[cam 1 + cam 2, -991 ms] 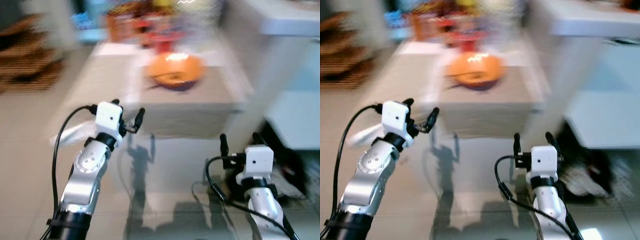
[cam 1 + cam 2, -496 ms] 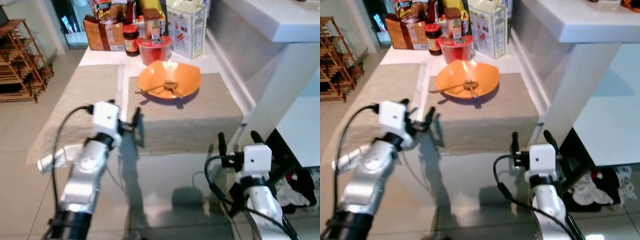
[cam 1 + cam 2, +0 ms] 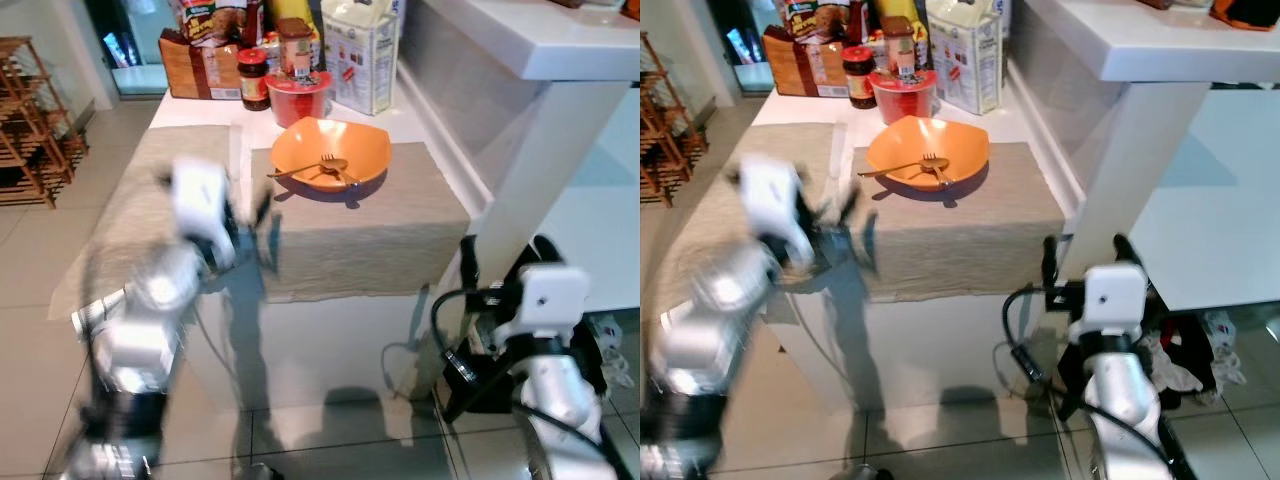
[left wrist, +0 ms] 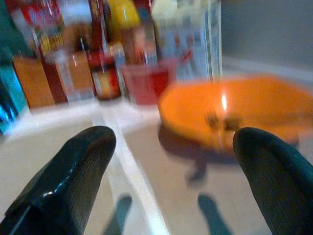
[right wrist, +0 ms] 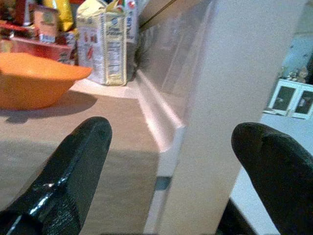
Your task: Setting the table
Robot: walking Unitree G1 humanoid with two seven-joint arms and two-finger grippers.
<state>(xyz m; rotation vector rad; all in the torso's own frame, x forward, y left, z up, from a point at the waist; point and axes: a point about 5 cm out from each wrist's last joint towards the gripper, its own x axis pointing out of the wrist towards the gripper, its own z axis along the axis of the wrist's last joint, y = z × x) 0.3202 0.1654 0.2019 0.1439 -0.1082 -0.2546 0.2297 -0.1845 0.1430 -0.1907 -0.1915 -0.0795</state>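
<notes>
the left end effector (image 3: pixel 250 215), blurred, was raised at the near left edge of the worktop (image 3: pixel 440 195), its fingers (image 4: pixel 73 176) spread apart and empty. the right end effector (image 3: pixel 1085 262) hung lower, beside the worktop's near right corner, fingers (image 5: pixel 78 166) also apart and holding nothing. farther in, an orange bowl (image 3: pixel 331 153) sat on the beige placemat (image 3: pixel 360 235), a fork (image 3: pixel 332 166) lying inside it. behind the bowl stood a red tub (image 3: pixel 297 98), jars and a carton (image 3: pixel 362 50).

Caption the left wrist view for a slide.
Open left hand facing an orange bowl holding a fork.
</notes>
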